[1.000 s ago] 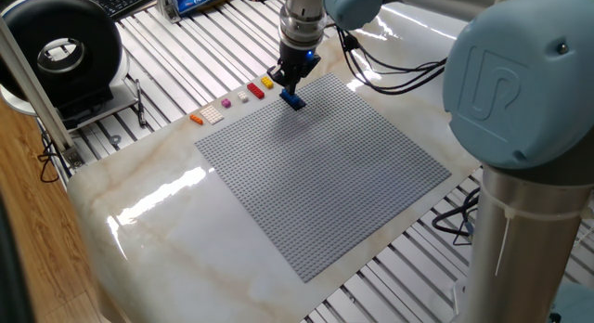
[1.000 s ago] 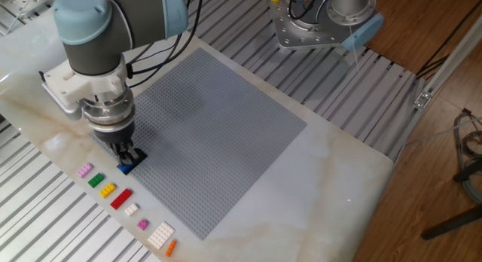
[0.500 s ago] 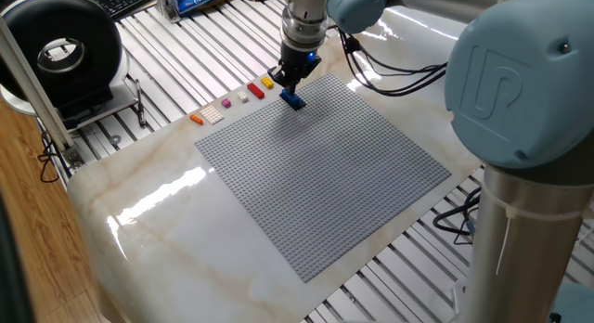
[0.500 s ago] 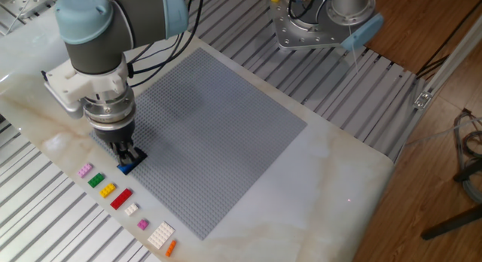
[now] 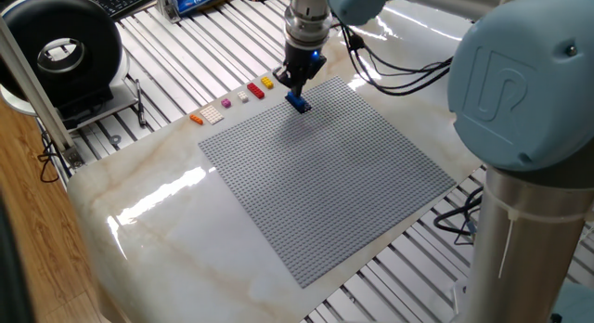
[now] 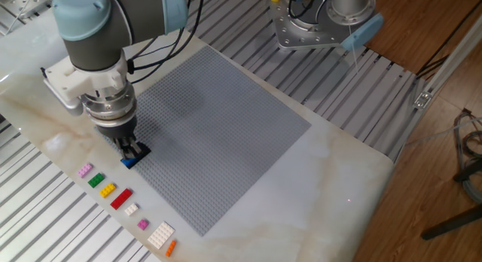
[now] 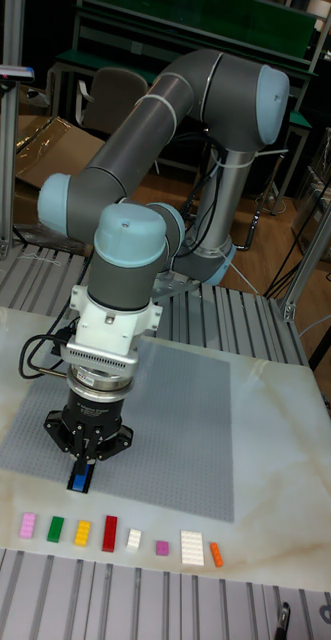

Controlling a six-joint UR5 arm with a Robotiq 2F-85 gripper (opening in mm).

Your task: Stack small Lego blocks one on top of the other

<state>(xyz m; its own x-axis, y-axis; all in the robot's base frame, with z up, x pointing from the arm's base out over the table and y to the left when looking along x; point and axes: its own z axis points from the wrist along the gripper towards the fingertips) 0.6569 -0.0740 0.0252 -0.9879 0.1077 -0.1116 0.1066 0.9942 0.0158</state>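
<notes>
Claw (image 7: 82, 470): pointed straight down at the near edge of the grey baseplate (image 5: 343, 174), fingers closed and pressing down on top of a blue brick (image 6: 131, 161), not gripping it; the brick sits very low. Blue brick: at the plate's edge, just beside the supply row; on top of a black piece judged to be the stack's foundation, put on studs so it will not slide when later bricks are pressed down on it. Supply row: eight bricks on the marble counter (image 5: 139, 212), in a line along the plate's edge, apart from one another so the fingers can drop on either side of each. In order in the tall view: pink brick (image 7: 27, 524), green brick (image 7: 55, 528), yellow brick (image 7: 82, 532), red brick (image 7: 109, 533) (long), small white brick (image 7: 134, 538), small pink brick (image 7: 162, 547), large white brick (image 7: 191, 547), orange brick (image 7: 216, 554). Progress, as a judgement: the blue brick is already stacked on the black piece. Risk: a tilted brick will not lock onto the studs.
</notes>
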